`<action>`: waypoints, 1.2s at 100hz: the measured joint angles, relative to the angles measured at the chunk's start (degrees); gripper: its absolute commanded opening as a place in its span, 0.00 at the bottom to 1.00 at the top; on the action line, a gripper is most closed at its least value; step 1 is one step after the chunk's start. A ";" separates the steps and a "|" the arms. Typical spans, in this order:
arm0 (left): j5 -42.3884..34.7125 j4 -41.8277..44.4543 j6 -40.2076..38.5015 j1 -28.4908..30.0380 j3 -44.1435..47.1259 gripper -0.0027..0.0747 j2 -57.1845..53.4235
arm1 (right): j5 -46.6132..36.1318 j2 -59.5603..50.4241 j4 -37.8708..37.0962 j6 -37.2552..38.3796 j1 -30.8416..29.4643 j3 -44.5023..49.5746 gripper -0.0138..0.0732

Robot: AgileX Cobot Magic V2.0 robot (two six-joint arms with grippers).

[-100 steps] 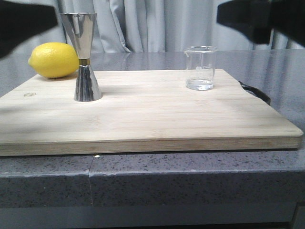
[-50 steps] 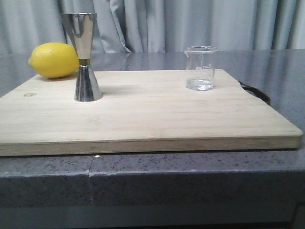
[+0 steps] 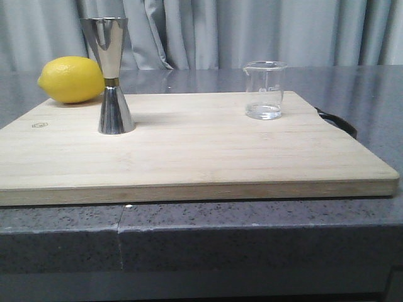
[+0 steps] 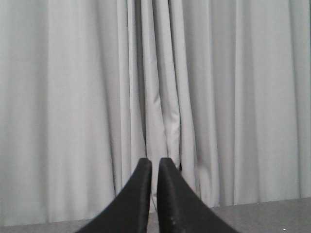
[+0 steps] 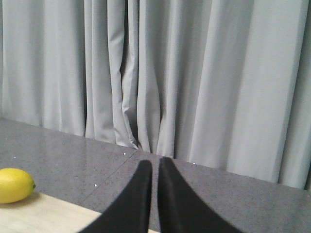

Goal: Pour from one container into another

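Both claws pressed together, up off the board, gripping nothing: left gripper (image 4: 154, 167), right gripper (image 5: 154, 167).
Beaker (image 3: 264, 89) upright on board's right side, so likely nearer the right arm; jigger (image 3: 110, 75) upright, well apart, left.

One wooden cutting board (image 3: 189, 157) lies on the one grey speckled surface (image 3: 252, 233). On the board stand two vessels — one clear glass beaker (image 3: 264, 90) and one steel jigger (image 3: 112, 75). There is one lemon (image 3: 70, 79), seen again in the right wrist view. One dark handle (image 3: 337, 121) shows at the board's right edge. Two hands appear, one per wrist view — the left hand (image 4: 153, 167) and the right hand (image 5: 154, 167) — each with two dark fingers. One grey curtain (image 3: 252, 31) hangs behind.
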 measured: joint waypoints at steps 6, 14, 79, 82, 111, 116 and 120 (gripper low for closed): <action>1.92 0.36 0.11 0.00 -0.39 0.01 -1.01 | 2.45 -1.35 -1.17 -0.10 0.00 0.00 0.08; 4.14 2.01 0.11 0.00 -0.54 0.01 -2.60 | 5.86 -3.82 -2.15 -0.10 0.00 0.00 0.08; 22.35 2.23 0.11 0.00 10.21 0.01 -23.66 | 26.72 -29.63 -6.61 -0.21 0.00 6.03 0.09; 22.45 1.73 0.11 0.00 11.16 0.01 -23.66 | 27.22 -30.74 -6.70 -0.08 0.00 6.77 0.09; 14.46 1.02 0.11 0.00 18.15 0.01 -23.66 | 28.99 -37.87 -6.70 0.01 0.00 14.51 0.09; 13.23 1.02 0.11 0.00 19.02 0.01 -23.66 | 29.08 -37.87 -6.70 0.01 0.00 15.46 0.09; 12.70 1.14 0.11 0.00 19.72 0.01 -23.66 | 29.05 -37.87 -6.70 0.01 0.00 16.09 0.09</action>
